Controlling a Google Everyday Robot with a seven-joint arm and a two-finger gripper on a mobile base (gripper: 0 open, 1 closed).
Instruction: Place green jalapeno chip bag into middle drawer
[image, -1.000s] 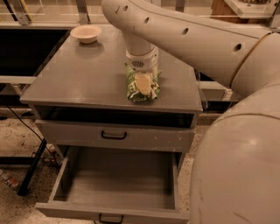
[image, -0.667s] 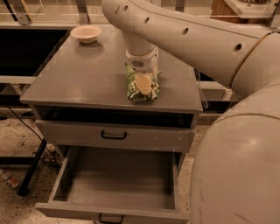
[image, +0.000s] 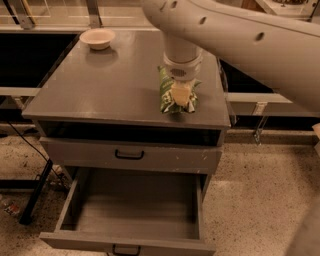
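The green jalapeno chip bag (image: 167, 93) stands at the front right of the grey cabinet top (image: 100, 85). My gripper (image: 181, 96) comes straight down from above and is shut on the bag, its pale fingers (image: 180, 93) covering the bag's middle. The bag's lower edge is at or just above the cabinet top. The middle drawer (image: 130, 212) is pulled out wide below, with a plain box interior and nothing in it. The grey drawer front (image: 130, 154) above it is shut.
A beige bowl (image: 97, 38) sits at the back left of the cabinet top. My white arm (image: 235, 35) crosses the upper right. Black cables and a stand leg (image: 35, 192) lie on the speckled floor to the left.
The gripper and the bag have shifted a little to the right on the cabinet top. The arm's bulk has moved up and out of the lower right of the view.
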